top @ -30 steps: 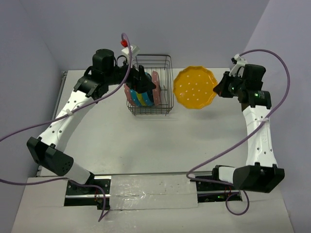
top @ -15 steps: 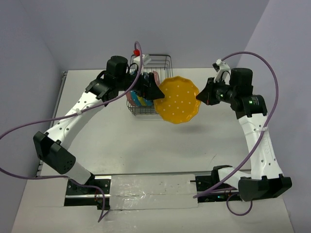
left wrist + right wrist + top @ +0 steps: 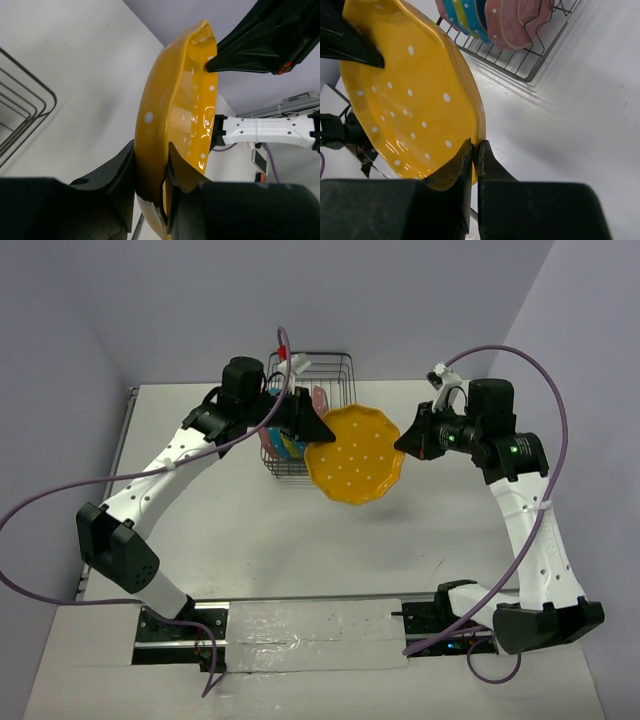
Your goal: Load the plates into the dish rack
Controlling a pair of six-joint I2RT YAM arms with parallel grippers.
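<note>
Top: plate (image 3: 356, 455) aloft between left gripper (image 3: 312, 428) and right gripper (image 3: 403, 443); rack (image 3: 340, 365) just behind left gripper.
Left wrist: jaws closed on plate's (image 3: 175, 110) rim, edge-on.
Right wrist: jaws pinching opposite rim.
Handover: release right only once left holds firm.

White desk (image 3: 330, 550) set in a corner of pale lavender walls (image 3: 400, 300). A wrinkled, glossy strip of covering (image 3: 315, 635) lies flat along the desk's near edge, at centre.
</note>
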